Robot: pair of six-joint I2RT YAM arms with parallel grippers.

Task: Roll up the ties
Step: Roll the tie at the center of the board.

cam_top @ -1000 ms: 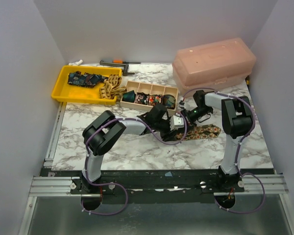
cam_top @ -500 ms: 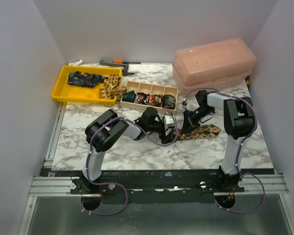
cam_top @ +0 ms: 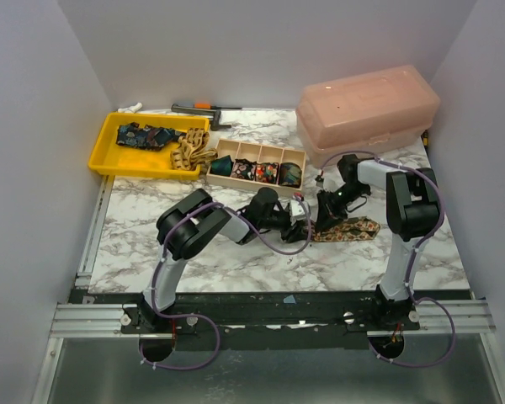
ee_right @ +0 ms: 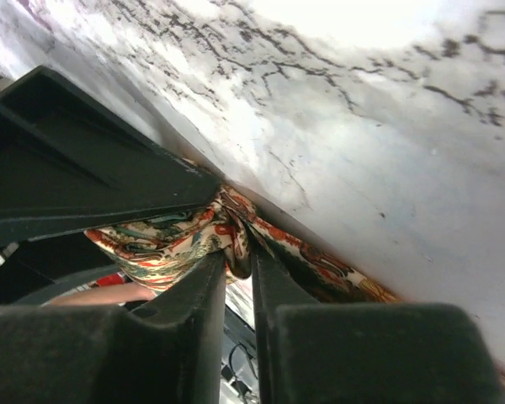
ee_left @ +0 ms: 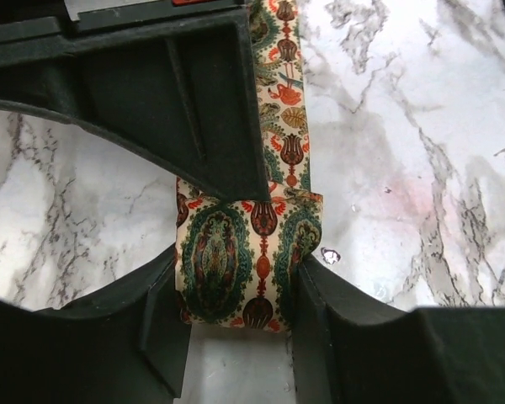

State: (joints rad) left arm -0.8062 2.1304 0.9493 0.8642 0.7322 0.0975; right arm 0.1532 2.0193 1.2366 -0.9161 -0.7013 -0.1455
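A paisley tie (cam_top: 353, 227) in cream, green and red lies on the marble table, its left end rolled up. In the left wrist view that roll (ee_left: 240, 257) sits between my left gripper's (ee_left: 236, 290) fingers, which press on both its sides. The unrolled length (ee_left: 284, 93) runs away from it. My right gripper (ee_right: 238, 263) is nearly closed, pinching a fold of the tie (ee_right: 164, 244) beside the roll. From above, both grippers meet at the tie's left end: left (cam_top: 300, 212), right (cam_top: 323, 215).
A wooden divider box (cam_top: 227, 152) behind the grippers holds several rolled ties. A yellow tray (cam_top: 105, 154) at the back left holds a dark blue tie (cam_top: 143, 135) and a tan tie (cam_top: 191, 150). A pink lidded box (cam_top: 366, 105) stands at the back right.
My left gripper opened wide, then closed again on the roll while shifting right. The flat part of the tie is shorter. The right gripper's fingers eased slightly.
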